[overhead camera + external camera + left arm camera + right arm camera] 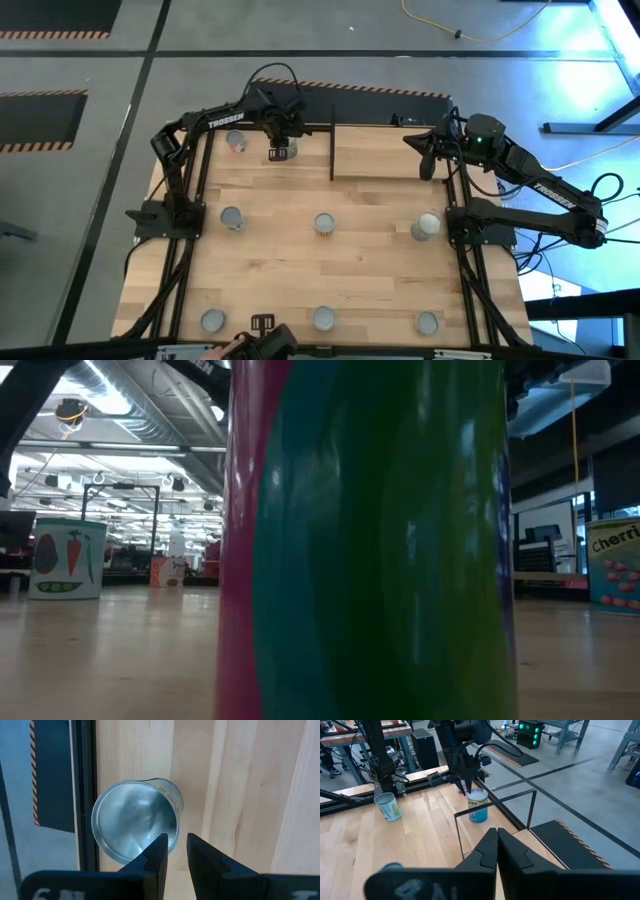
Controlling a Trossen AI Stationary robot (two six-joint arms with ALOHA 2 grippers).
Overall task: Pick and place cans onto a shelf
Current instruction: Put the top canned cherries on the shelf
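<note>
Can under the tool: we see a small blue-labelled tin with a silver round top standing upright at the far edge of the table, a little to the left of the thin black upright panel.
Same can from the left wrist: its shiny top lies right beside the black rail of the table's edge.
Left gripper: it hangs just above that can with its two dark fingers a narrow gap apart and nothing between them; one fingertip overlaps the can's rim in our view, and we cannot tell whether it touches.
Shelf: the light wood board lies on the other side of the black panel, with no can on its visible surface.
Neighbour can: a pink-labelled tin stands near the first one, farther to the left.
Middle row: we count three tins across the table.
Near row: three more.
Low view: a pink and green label fills most of what we see.
Right gripper: clenched on nothing, waiting at the table's far right corner.
Tabletop: pale wooden planks.
</note>
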